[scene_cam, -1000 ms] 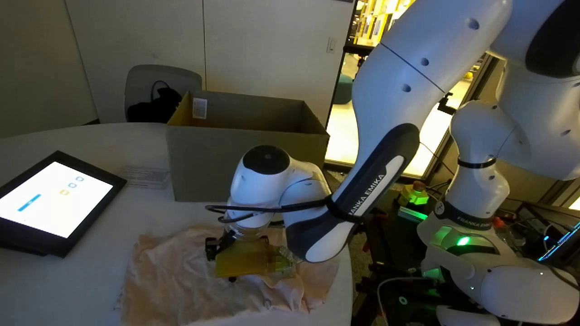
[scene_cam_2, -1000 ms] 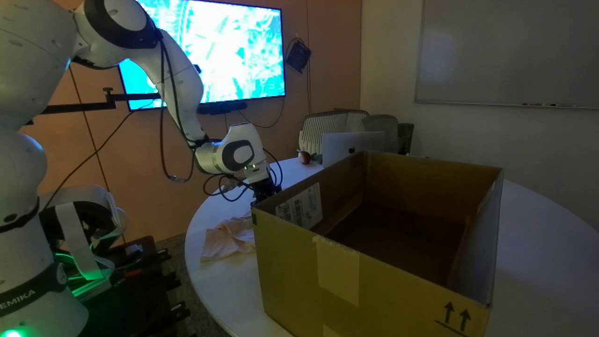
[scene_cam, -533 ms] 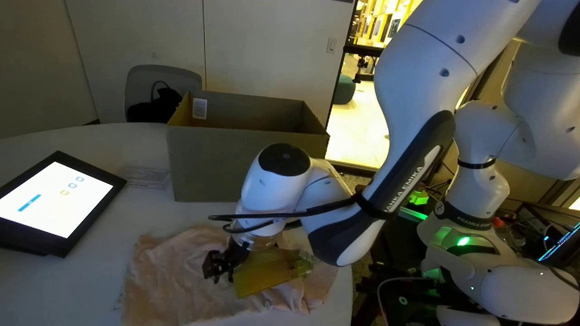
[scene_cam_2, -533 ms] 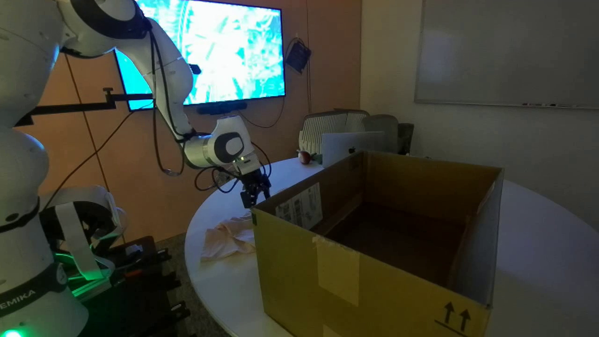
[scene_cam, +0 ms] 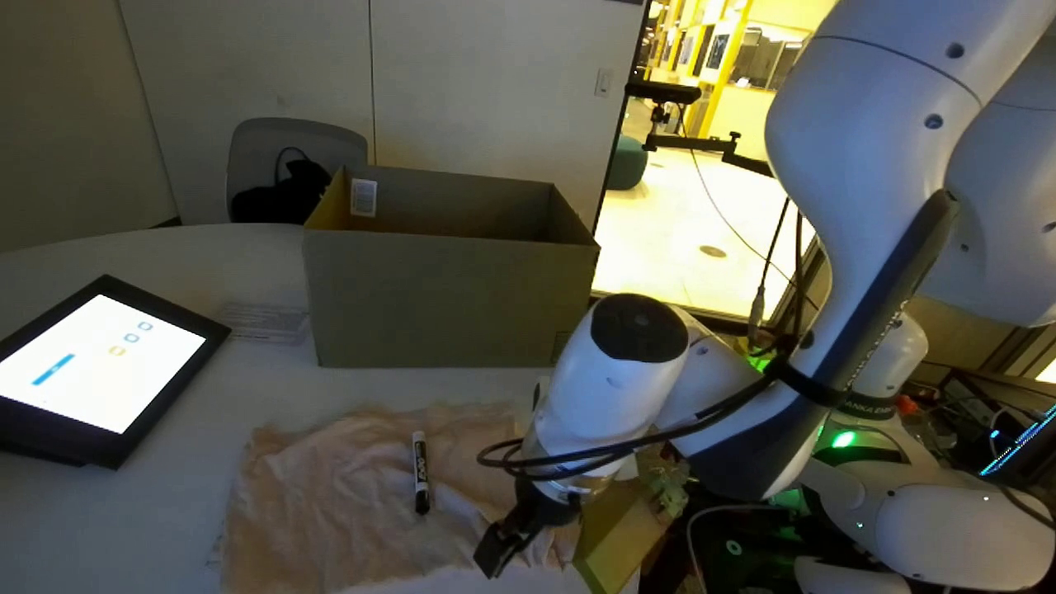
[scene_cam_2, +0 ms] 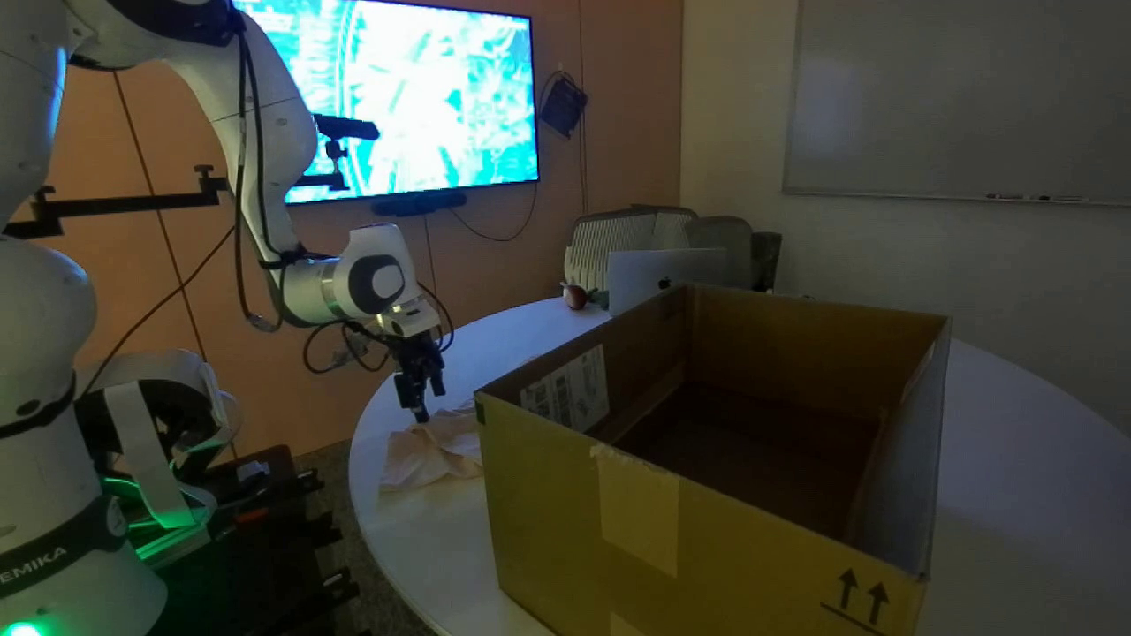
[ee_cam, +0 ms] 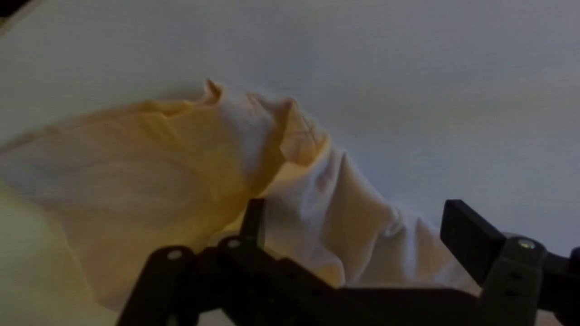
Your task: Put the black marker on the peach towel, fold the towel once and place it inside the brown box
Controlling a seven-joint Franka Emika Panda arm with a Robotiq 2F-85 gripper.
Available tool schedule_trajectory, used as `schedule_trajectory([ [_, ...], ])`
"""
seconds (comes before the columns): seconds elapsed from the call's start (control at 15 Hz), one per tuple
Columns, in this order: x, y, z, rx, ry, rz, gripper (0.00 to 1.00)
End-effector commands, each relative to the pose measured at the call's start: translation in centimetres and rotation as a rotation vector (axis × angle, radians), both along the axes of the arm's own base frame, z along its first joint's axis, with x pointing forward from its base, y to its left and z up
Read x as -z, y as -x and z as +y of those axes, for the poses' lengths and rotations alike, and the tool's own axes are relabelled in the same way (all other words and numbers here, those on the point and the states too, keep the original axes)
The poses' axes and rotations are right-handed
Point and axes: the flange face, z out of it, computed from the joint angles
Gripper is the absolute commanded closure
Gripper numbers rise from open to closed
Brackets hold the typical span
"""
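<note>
Hanging over a creased edge of the peach towel (scene_cam: 330,495), the gripper (ee_cam: 355,207) has its fingers (ee_cam: 471,240) set wide apart; wrist view shows cloth in the gap. Touching it or not: can't tell. Towel lies rumpled and spread on the white table (scene_cam: 190,511), mostly left of the gripper in an exterior view. Black marker (scene_cam: 421,477) rests on the towel, near the gripper but apart, same side, black end closer, white end farther. Brown box (scene_cam: 437,305), open top, shows in both exterior views; in the marker's view it stands beyond the gripper, well apart. Lit tabletop screen (scene_cam: 103,363) far left of the gripper, same view. Behind and above the gripper in an exterior view: lit wall screen (scene_cam_2: 424,97). Laptop (scene_cam_2: 649,274) farther off to its right, partly hidden by the box. Whiteboard (scene_cam_2: 954,97) even farther right.
</note>
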Motion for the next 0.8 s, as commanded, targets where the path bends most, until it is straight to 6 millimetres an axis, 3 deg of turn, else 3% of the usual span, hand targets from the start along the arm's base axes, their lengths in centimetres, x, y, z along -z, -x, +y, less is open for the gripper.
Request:
schedule_trajectory([
  [0.0,-0.6,3.0,0.6,-0.032,0.004,0.015,0.0],
  [0.33,0.6,4.1,1.9,-0.005,0.067,0.024,0.0],
  [0.73,1.4,3.9,-0.3,0.114,0.152,0.007,0.0],
])
